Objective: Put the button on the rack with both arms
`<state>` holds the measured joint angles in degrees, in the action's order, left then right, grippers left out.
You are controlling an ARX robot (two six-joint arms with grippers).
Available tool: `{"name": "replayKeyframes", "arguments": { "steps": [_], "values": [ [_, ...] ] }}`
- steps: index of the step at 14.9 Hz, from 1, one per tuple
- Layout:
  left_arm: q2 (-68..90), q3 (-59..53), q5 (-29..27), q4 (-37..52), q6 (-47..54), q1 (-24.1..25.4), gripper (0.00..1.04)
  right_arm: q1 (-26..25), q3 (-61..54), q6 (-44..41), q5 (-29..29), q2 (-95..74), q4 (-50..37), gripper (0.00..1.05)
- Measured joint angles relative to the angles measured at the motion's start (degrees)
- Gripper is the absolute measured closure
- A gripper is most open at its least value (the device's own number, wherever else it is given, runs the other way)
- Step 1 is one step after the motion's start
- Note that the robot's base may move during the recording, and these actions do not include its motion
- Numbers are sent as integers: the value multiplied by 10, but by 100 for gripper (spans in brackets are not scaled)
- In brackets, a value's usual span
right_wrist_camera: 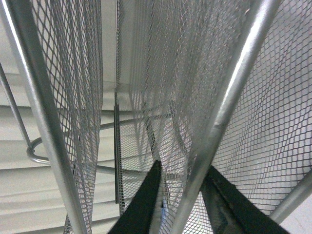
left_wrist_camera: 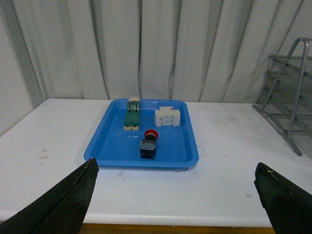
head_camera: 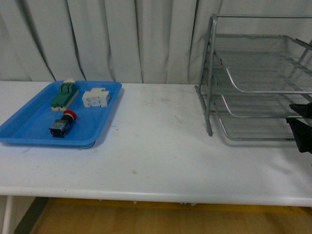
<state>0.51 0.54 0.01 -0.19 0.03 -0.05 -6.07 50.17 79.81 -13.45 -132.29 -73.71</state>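
Note:
The button (head_camera: pixel 62 124), red cap on a black and blue body, lies in the blue tray (head_camera: pixel 29 127) at the left; it also shows in the left wrist view (left_wrist_camera: pixel 149 144). The silver three-tier rack (head_camera: pixel 253 78) stands at the right of the table. My right gripper (head_camera: pixel 301 127) is at the rack's front right edge, shut on a metal tube of the rack (right_wrist_camera: pixel 229 102), with its fingers (right_wrist_camera: pixel 141 204) on either side. My left gripper (left_wrist_camera: pixel 178 187) is open and empty, back from the tray near the table's front edge; it is out of the front view.
In the tray, a green-and-cream oblong component (head_camera: pixel 65 94) and a white block component (head_camera: pixel 95 98) lie behind the button. A white curtain (head_camera: pixel 122 39) hangs behind the white table (head_camera: pixel 156 146). The rack's left frame (left_wrist_camera: pixel 287 97) shows in the left wrist view.

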Motion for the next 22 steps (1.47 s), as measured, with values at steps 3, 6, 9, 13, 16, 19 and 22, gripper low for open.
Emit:
{"name": "replayKeyframes", "arguments": {
  "steps": [3, 6, 9, 13, 16, 19, 22],
  "values": [
    [0, 0, 0, 0, 0, 0, 7, -5, -21, 16, 0, 0, -7, 100],
    [0, 0, 0, 0, 0, 0, 7, -11, -70, 27, -2, 19, -14, 100],
    [0, 0, 0, 0, 0, 0, 7, -12, -112, 27, -2, 38, -18, 100],
    [0, 0, 0, 0, 0, 0, 7, -15, -141, 27, -2, 53, -19, 100],
    [0, 0, 0, 0, 0, 0, 7, -15, -184, 27, 0, 70, -26, 100],
    [0, 0, 0, 0, 0, 0, 7, -20, -238, 26, 2, 94, -30, 100],
    [0, 0, 0, 0, 0, 0, 7, -35, -278, 27, -12, 111, -32, 100]
  ]
}}
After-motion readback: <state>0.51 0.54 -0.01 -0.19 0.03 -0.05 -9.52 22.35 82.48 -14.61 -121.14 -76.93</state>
